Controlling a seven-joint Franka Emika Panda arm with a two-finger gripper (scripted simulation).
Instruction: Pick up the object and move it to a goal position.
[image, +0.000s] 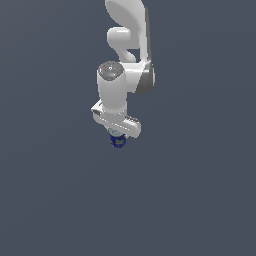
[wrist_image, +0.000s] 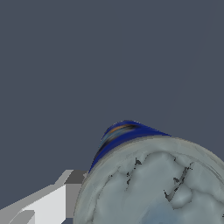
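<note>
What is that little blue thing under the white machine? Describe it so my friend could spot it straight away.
Find the white arm in the middle of the plain grey scene and follow it down to its gripper. The cup peeks out just beneath it. It is the only dark-blue item there, with a pale silvery crinkled lid and a streak of orange print on its side.

One arm (image: 122, 80), one tool (image: 117, 131), one cup (image: 118, 141) (dark blue, silvery lid).
</note>
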